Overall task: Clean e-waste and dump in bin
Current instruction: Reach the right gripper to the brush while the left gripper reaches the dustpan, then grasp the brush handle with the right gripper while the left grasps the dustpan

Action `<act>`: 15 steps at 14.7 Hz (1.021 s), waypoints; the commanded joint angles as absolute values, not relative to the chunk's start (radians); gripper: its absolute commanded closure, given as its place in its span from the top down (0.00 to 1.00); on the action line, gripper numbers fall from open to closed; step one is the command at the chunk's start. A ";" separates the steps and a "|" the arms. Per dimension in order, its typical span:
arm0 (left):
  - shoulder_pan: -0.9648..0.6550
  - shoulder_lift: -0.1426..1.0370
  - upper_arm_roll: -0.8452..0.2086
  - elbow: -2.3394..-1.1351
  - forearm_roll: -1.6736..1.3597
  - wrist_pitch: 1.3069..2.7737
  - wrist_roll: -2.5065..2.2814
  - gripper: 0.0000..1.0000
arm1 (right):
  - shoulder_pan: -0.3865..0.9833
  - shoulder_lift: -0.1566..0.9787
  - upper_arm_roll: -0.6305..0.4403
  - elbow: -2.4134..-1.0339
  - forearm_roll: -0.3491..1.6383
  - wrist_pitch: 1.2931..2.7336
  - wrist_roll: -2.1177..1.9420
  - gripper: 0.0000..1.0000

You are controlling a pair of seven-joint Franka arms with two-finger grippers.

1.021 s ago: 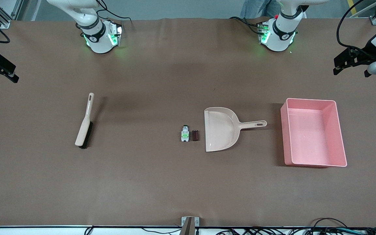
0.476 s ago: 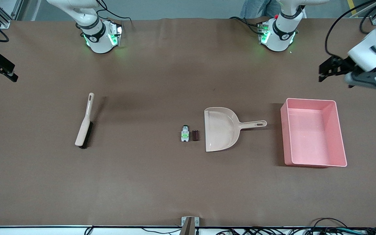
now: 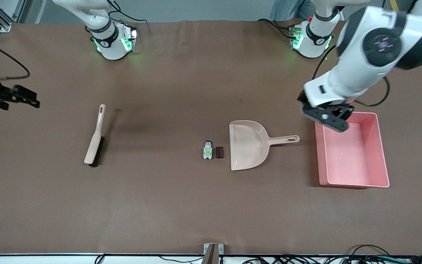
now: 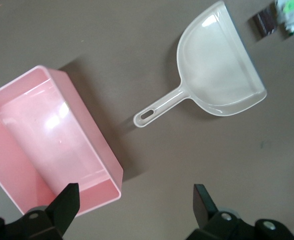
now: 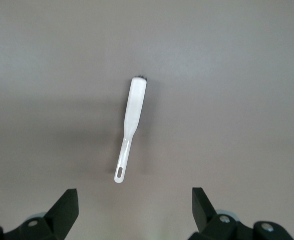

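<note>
The e-waste lies mid-table: a white-grey component (image 3: 207,150) with a green patch and, beside it, a dark brown block (image 3: 219,151). Both lie just off the mouth of the beige dustpan (image 3: 249,145). The left wrist view shows the component (image 4: 289,10), the block (image 4: 263,24) and the dustpan (image 4: 219,70). The pink bin (image 3: 346,157) stands empty at the left arm's end, off the dustpan's handle. My left gripper (image 3: 326,118) hangs open over the bin's (image 4: 46,145) corner nearest the handle. My right gripper (image 3: 22,97) is open and empty, over bare table at the right arm's end.
A beige brush (image 3: 95,135) with black bristles lies on the table toward the right arm's end, and the right wrist view looks down on the brush (image 5: 134,112). Brown cloth covers the whole table (image 3: 159,205).
The left arm has swung in from the table's end to above the bin's corner. The right gripper has shifted a little toward the brush. Nothing on the table has moved.
</note>
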State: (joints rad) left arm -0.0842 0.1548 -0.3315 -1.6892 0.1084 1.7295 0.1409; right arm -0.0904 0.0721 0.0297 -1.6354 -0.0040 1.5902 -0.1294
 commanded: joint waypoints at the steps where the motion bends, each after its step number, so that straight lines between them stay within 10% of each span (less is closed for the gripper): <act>1: -0.081 0.231 -0.392 -1.680 0.185 1.779 0.178 1.00 | -0.087 0.178 0.035 -1.641 0.000 1.617 -0.134 1.00; 15: -0.164 0.509 -0.446 -1.704 0.469 1.914 0.463 0.87 | -0.025 0.307 0.038 -2.169 0.006 2.319 0.172 1.00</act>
